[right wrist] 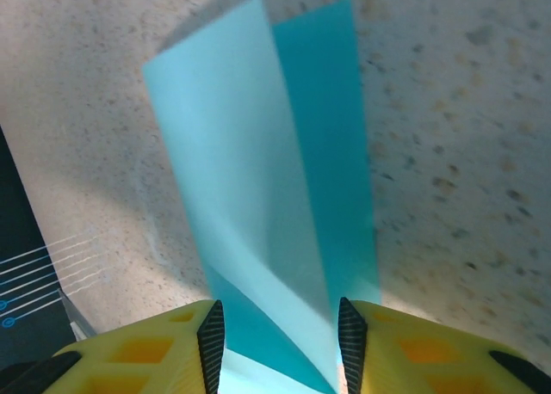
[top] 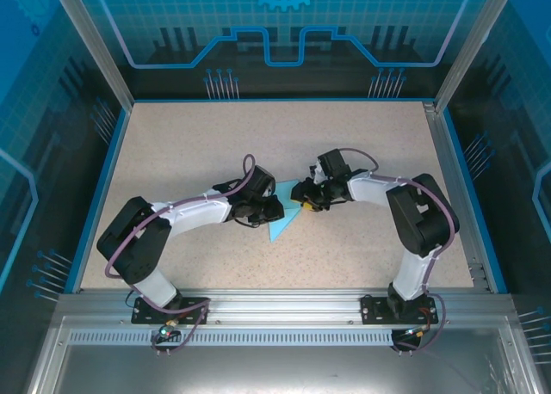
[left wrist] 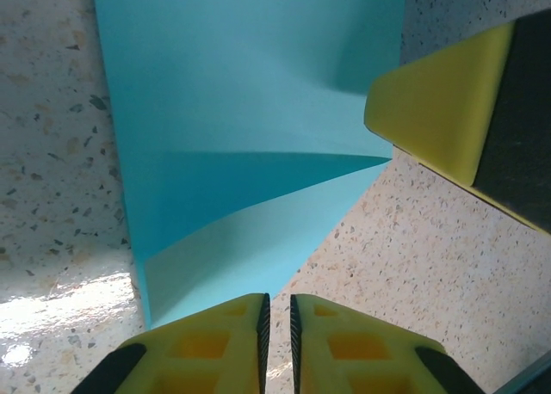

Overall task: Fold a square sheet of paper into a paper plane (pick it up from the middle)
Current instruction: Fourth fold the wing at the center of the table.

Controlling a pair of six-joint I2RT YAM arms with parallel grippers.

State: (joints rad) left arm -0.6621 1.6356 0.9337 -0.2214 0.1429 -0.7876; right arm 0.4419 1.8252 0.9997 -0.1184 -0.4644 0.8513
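From the top camera, the cyan sheet lies on the speckled bench as a partly folded shape that narrows to a point at its near end. The left tool sits at the sheet's left edge. The right tool is at the sheet's far right corner. From this height I cannot tell how wide either tool stands.

In the left wrist camera, the cyan sheet spreads away from the lens, with a paler triangular flap folded across its near part. A crease runs to a sharp tip on the sheet's right side. The left tool is at the sheet's near edge, its two yellow fingers drawn almost together with a thin dark slit between them. Nothing shows pinched in that slit. Its left finger lies over the sheet's near corner, while its right finger is over bare bench. One yellow finger of the right tool comes in just beside the sheet's right tip.

In the right wrist camera, the cyan sheet shows as two long panels side by side, the left one pale and the right one a deeper blue. The right tool stands partly open at the sheet's near end. The paper runs into the gap between its ribbed pads, but I cannot tell whether either pad touches it. Speckled bench lies on both sides of the sheet.
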